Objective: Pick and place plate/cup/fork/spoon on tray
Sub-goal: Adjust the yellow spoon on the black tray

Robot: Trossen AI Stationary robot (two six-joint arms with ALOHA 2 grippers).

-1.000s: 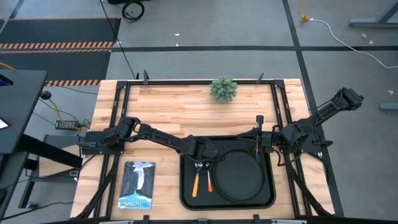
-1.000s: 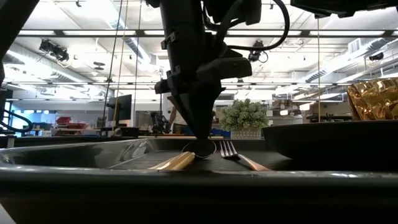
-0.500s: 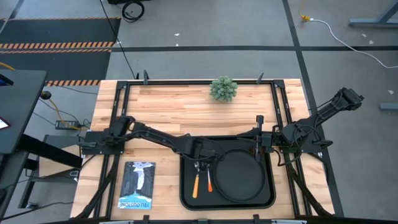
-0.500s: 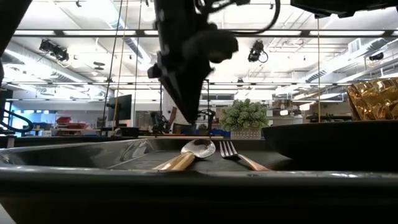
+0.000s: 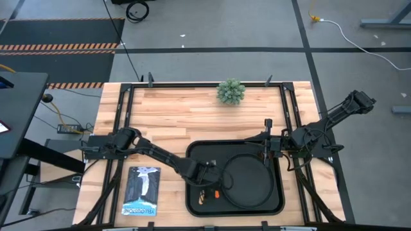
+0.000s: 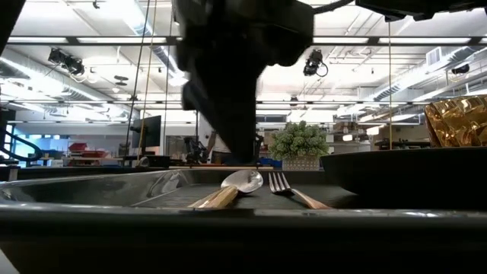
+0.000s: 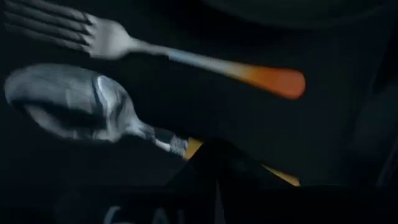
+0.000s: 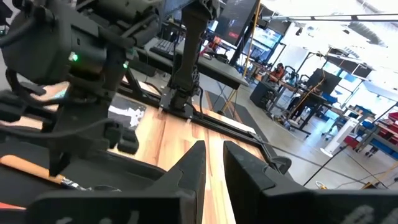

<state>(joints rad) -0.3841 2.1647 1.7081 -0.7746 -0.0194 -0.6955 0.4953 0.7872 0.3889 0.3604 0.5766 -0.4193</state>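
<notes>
The black tray (image 5: 192, 153) lies at the table's near middle. On it are the round black plate (image 5: 250, 183), the spoon (image 7: 68, 102) and the fork (image 7: 186, 59), side by side left of the plate, heads toward the far edge. My left gripper (image 5: 210, 172) hovers shut above the spoon's handle, touching nothing. My right gripper (image 5: 266, 144) waits at the tray's far right corner, its fingers a narrow gap apart and empty. An amber thing (image 6: 456, 122) shows above the plate's rim (image 6: 403, 175) in the low view; the high view does not show it.
A small green potted plant (image 5: 231, 92) stands at the table's far middle. A booklet (image 5: 141, 190) lies on the wood left of the tray. Bare wood lies between the plant and the tray.
My left gripper has risen off the spoon's neck and drawn back toward the table's near edge, above the cutlery handles. The spoon and fork lie still on the tray.
</notes>
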